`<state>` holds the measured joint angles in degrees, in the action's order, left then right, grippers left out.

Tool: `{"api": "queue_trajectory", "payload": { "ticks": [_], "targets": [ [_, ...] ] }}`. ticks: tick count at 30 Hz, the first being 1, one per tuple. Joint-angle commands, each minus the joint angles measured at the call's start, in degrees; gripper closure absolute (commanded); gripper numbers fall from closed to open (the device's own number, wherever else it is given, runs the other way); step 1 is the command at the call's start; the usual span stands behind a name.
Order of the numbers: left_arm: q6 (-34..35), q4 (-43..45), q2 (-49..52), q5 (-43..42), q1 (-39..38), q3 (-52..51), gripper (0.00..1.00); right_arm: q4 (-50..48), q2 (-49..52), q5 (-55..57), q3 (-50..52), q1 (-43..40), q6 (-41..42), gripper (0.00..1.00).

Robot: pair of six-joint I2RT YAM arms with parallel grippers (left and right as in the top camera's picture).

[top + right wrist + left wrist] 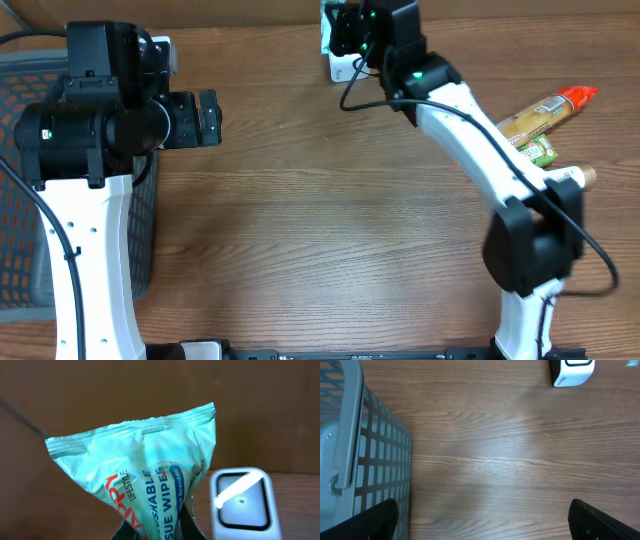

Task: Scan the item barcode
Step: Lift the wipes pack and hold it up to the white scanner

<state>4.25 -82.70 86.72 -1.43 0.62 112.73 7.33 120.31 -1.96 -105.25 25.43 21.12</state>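
The right gripper is at the far edge of the table, jaws clamped on the lower end of a pale green wipes pack. In the right wrist view the pack stands upright, sealed edge on top and printed face toward the camera. A white scanner sits just beside the pack, on its right in that view, with its window showing. The left gripper, jaws wide apart and holding nothing, hovers over bare wood beside a grey mesh basket. Bottles lie beside the right arm's forearm.
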Motion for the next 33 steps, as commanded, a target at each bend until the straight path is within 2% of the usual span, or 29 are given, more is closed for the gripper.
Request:
{"api": "queue_trajectory", "payload": {
  "ticks": [1, 7, 16, 33],
  "targets": [
    [-0.87, 0.22, 0.22, 0.35, -0.26, -0.20, 0.00, -3.96, 5.29, 5.79, -1.27, -0.37, 0.28, 0.96],
    [-0.87, 0.22, 0.22, 0.35, -0.26, -0.20, 0.00, -14.71, 13.77, 15.47, -1.27, -0.04, -0.63, 0.96],
    [-0.87, 0.22, 0.22, 0.37, -0.26, -0.20, 0.00, -20.76, 15.32, 15.41, -1.27, -0.04, -0.59, 0.96],
    [-0.87, 0.22, 0.22, 0.35, -0.26, -0.20, 0.00, -20.39, 16.11, 14.34, -1.27, -0.04, -0.59, 0.96]
  ]
}}
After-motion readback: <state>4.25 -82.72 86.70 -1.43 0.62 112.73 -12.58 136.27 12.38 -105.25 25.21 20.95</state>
